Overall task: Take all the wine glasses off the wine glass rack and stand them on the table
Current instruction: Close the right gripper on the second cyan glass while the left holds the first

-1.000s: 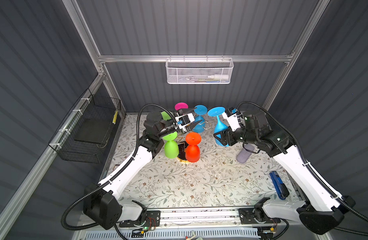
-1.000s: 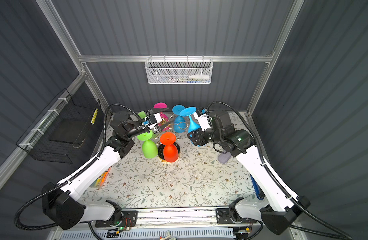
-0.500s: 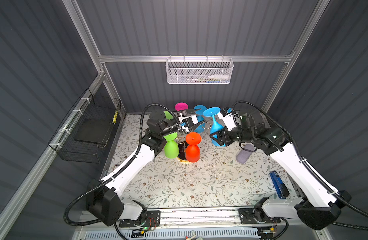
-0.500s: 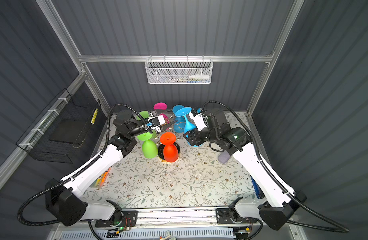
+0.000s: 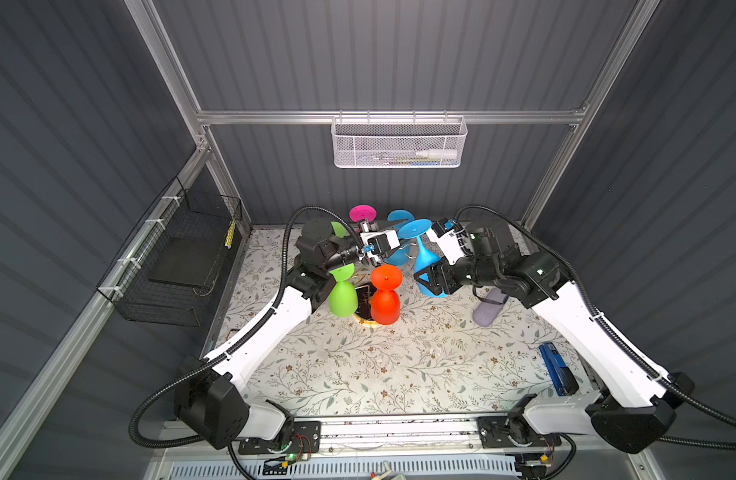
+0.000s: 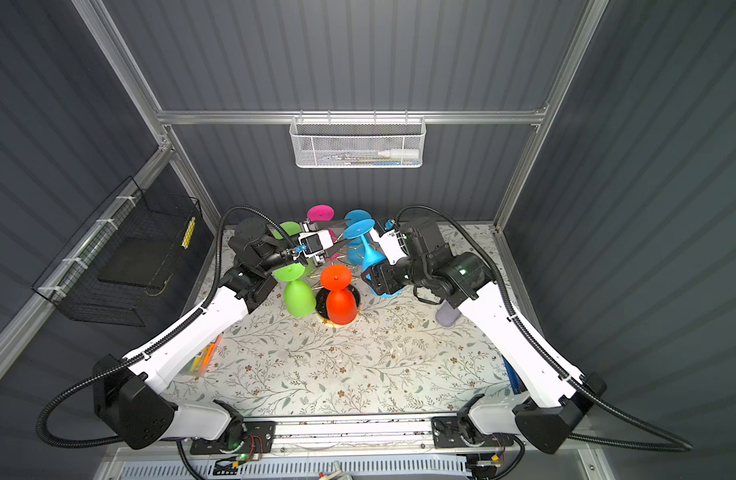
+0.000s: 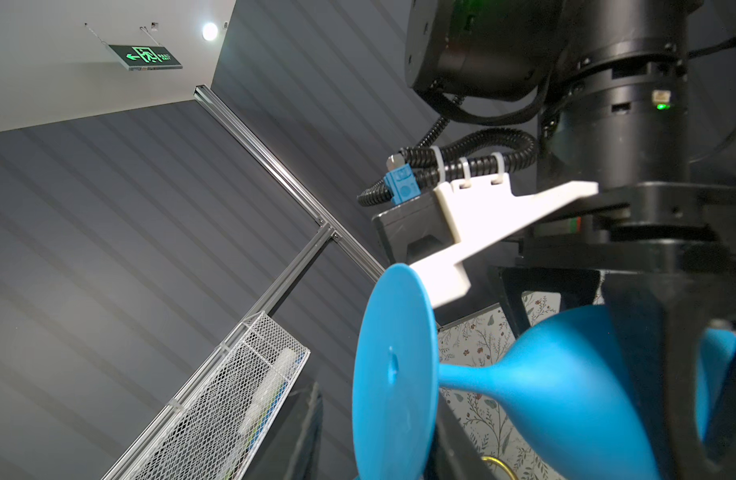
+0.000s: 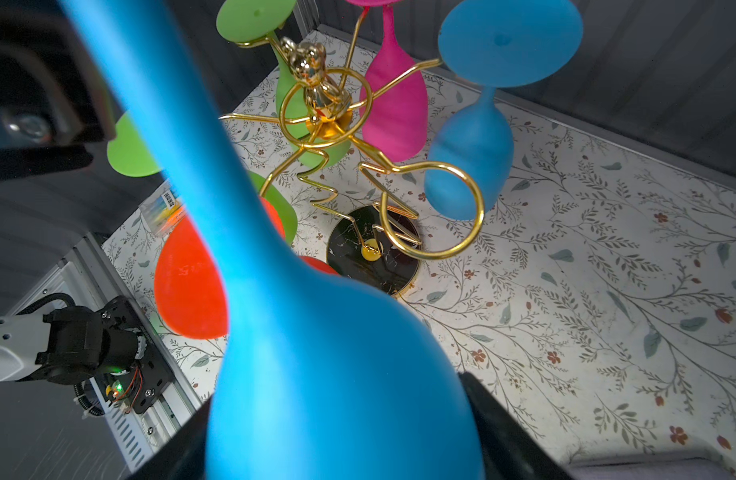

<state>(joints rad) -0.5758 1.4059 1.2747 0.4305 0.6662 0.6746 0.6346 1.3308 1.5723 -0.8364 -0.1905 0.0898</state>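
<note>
Right gripper point(image 5: 432, 279) clamped across bowl of blue wine glass point(image 5: 422, 254). Glass upside down, foot up, tilted, apart from gold loops of wine glass rack point(image 8: 320, 95), just beside rack on right in both top views. Rim looks lifted off floral mat point(image 5: 358, 365), hard to be sure. Left gripper point(image 5: 385, 228) by rack top, near glass foot; fingers slightly apart. Green glass point(image 5: 342, 295), orange glass point(image 5: 385, 305), pink glass point(image 8: 395, 104), second blue glass point(image 8: 470, 166) hang on rack.
</note>
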